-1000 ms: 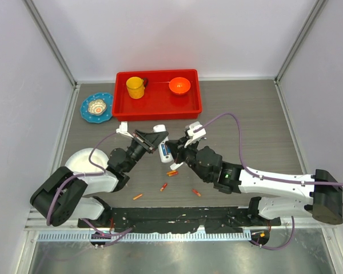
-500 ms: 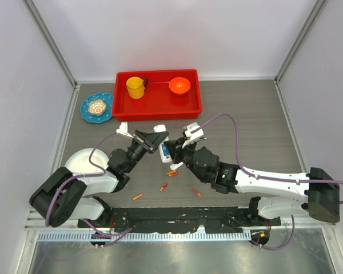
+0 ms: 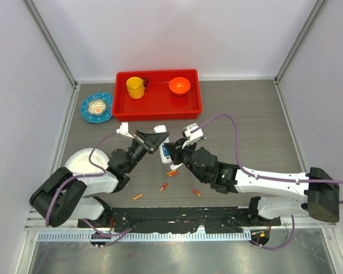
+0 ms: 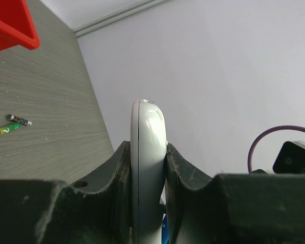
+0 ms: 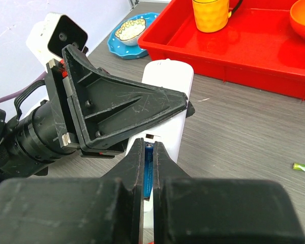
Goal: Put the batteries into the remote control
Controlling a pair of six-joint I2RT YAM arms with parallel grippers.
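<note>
Now the right gripper [image 5: 148,152], pressing on a blue battery [image 5: 149,166], is sitting closer to the remote control [image 5: 169,86] than a second ago. The left gripper [image 4: 147,157] is gripping that remote edgewise above the table [image 3: 246,125]. Insertion is probably finishing.

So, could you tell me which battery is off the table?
The blue battery lying in the remote control; the other batteries lie loose on the table.
</note>
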